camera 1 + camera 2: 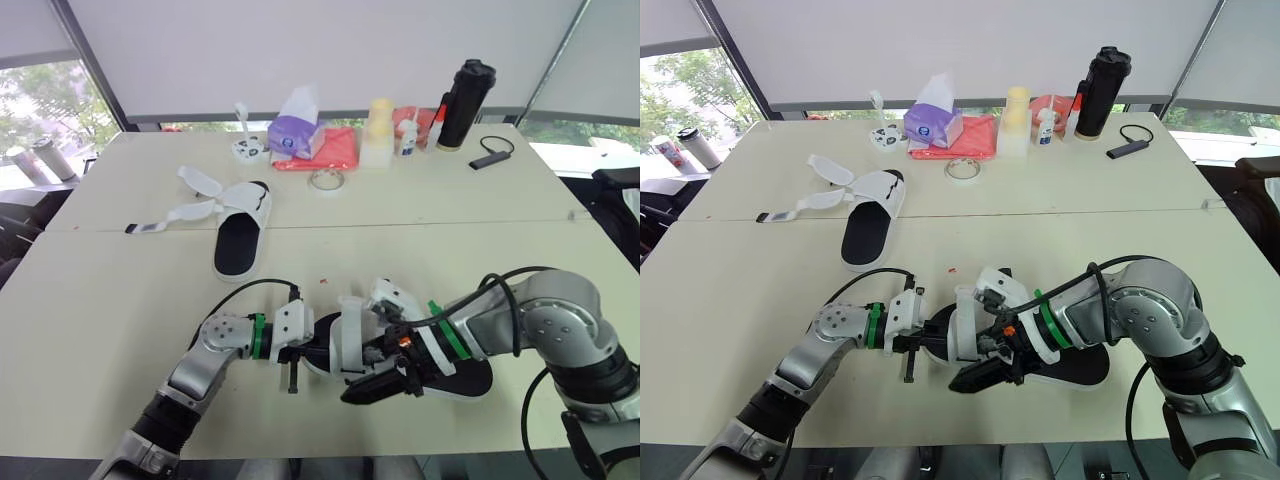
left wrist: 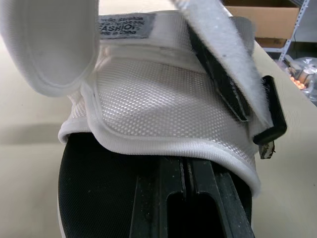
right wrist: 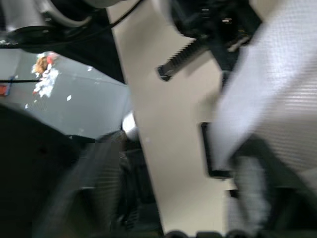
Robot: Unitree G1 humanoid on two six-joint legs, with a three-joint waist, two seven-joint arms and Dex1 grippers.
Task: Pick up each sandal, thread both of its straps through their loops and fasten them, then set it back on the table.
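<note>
The left gripper (image 2: 185, 166), pinched together, reached under the upper of the near sandal (image 1: 350, 330) by the table's (image 1: 100, 300) front edge. The right gripper (image 1: 358, 392) met its straps, grip unclear. The other sandal (image 1: 240, 240) lay farther back, straps loose.

Office meeting room: pale table (image 1: 110, 300), roller blinds (image 1: 330, 50)

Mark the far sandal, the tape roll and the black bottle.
far sandal (image 1: 238, 250), left eye view, black insole.
tape roll (image 1: 326, 189), left eye view, near rim.
black bottle (image 1: 462, 105), left eye view, mid body.
</note>
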